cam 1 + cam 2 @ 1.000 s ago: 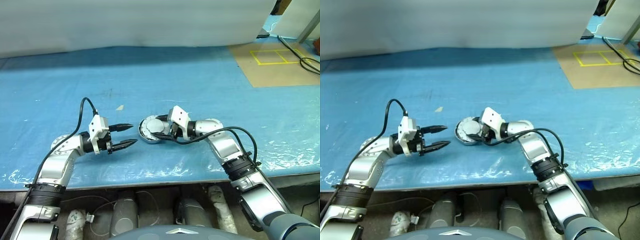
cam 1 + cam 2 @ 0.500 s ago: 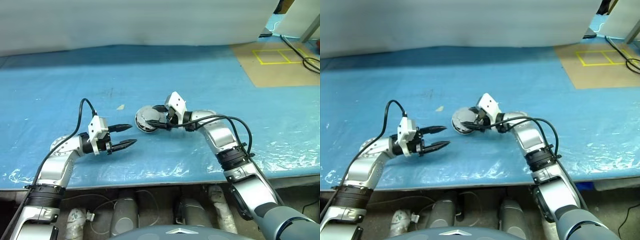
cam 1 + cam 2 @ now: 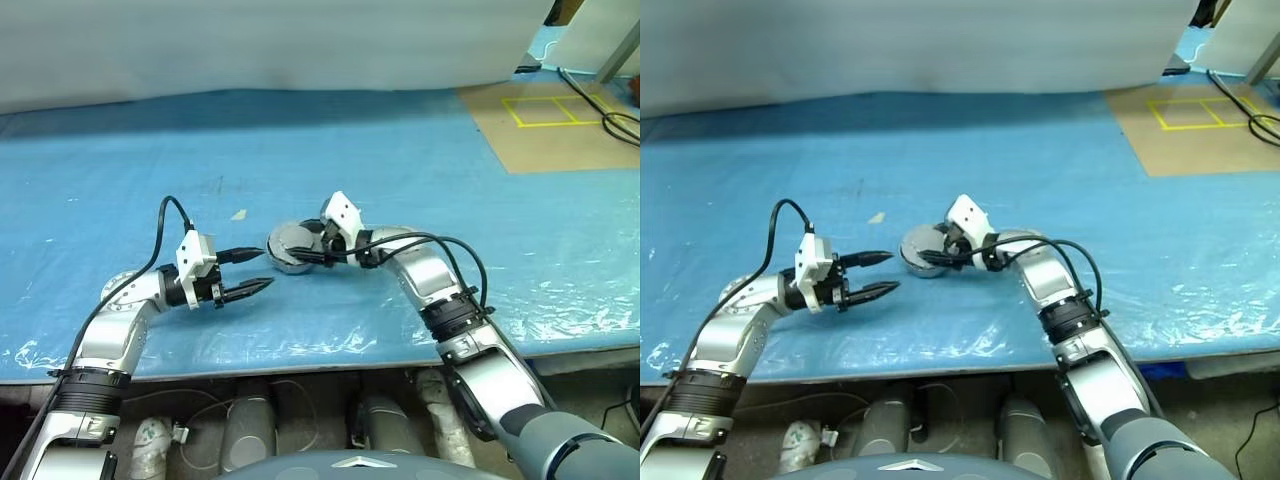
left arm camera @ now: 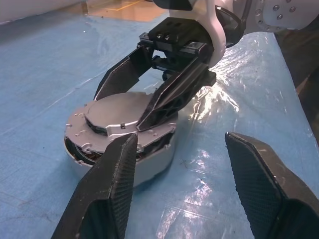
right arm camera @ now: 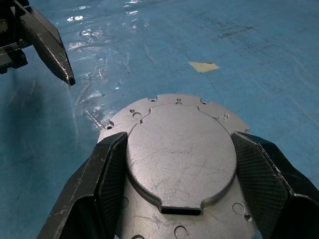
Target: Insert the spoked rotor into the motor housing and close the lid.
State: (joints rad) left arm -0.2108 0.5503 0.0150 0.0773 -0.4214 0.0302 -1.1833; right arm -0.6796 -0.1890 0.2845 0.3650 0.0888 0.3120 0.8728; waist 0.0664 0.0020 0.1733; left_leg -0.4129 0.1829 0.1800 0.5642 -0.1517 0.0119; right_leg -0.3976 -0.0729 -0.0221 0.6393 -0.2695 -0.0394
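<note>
No readable writing or brand marks on any part. Left gripper point(image 3: 254, 271) hovers over the blue-covered table point(image 3: 420, 150), jaws wide, holding nothing, tips just beside the motor housing point(image 4: 149, 162). One housing, one lid point(image 5: 179, 149), sitting together near table centre; the lid lies plain face up, slightly askew on the housing. Right gripper point(image 4: 137, 107) has its jaws spread wide across the lid, one finger on each side of its raised disc. One scrap of tape point(image 5: 204, 66) lies on the table beyond.
</note>
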